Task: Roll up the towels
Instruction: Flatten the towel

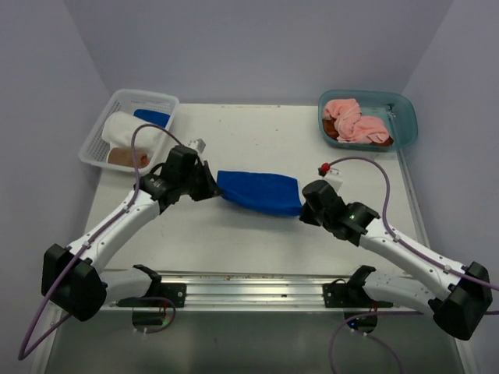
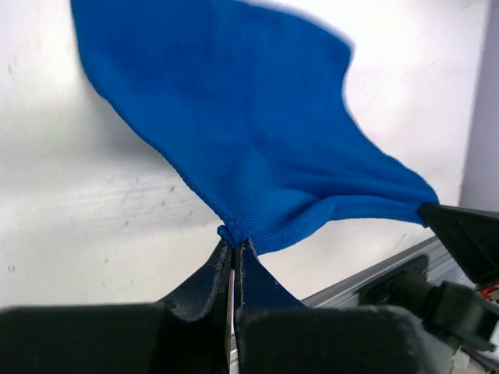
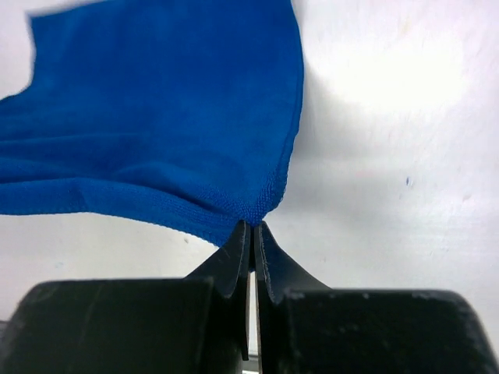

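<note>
Now the blue towel (image 1: pixel 260 192) hangs stretched between both arms over the middle of the table (image 1: pixel 257 140). The left gripper (image 2: pixel 234 245) is pinched tight on one corner and the right gripper (image 3: pixel 251 227) on the opposite one. The sagging middle perhaps brushes the tabletop, though that is unclear.

Two arms stood there, a left arm (image 1: pixel 117 222) and a right arm (image 1: pixel 409 251). One blue towel (image 1: pixel 260 192) hung between them, and a second blue towel (image 1: pixel 152 117) lay in the single mesh basket (image 1: pixel 95 134) with one white towel (image 1: pixel 127 128) and one brown towel (image 1: pixel 125 157). One teal tub (image 1: pixel 409 125) held pink towels (image 1: pixel 355 122), number unclear.
</note>
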Robot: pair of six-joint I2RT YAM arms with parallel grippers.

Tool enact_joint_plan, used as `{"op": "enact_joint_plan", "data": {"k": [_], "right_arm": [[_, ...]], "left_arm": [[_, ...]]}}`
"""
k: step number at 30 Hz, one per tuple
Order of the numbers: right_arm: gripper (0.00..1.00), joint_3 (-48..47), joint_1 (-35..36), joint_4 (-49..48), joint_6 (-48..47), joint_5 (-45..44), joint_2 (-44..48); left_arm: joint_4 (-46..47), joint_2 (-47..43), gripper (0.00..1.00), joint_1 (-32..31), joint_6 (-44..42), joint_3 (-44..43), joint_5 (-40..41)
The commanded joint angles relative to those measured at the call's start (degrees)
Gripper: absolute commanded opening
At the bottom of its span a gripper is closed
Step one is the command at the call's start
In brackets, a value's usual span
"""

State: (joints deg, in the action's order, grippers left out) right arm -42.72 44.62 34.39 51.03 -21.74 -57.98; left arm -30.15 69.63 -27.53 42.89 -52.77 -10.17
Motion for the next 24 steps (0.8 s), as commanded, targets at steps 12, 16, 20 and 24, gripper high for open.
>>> {"op": "enact_joint_plan", "data": {"k": [12,16,20,24], "right_arm": [[0.00,-22.40,-1.29,14.20,-15.34,-2.52,10.51],[0.00,-25.03,-1.20,17.46,-16.13,-0.59,12.80],[0.00,-26.27,-1.20,19.83,-15.52,2.13,16.65],[0.00,-26.45,-1.29,22.03,-13.50,6.78,19.74]], "left_arm": [[-6.14,-12.13,0.00,0.81,-5.80,-12.26,4.54],[-8.25,-17.76,0.00,0.81,-6.24,-13.84,5.34],[-11.93,-23.03,0.00,0.81,-6.16,-15.95,6.13],[-15.10,-27.51,0.00,0.81,-4.49,-16.75,5.00]]}}
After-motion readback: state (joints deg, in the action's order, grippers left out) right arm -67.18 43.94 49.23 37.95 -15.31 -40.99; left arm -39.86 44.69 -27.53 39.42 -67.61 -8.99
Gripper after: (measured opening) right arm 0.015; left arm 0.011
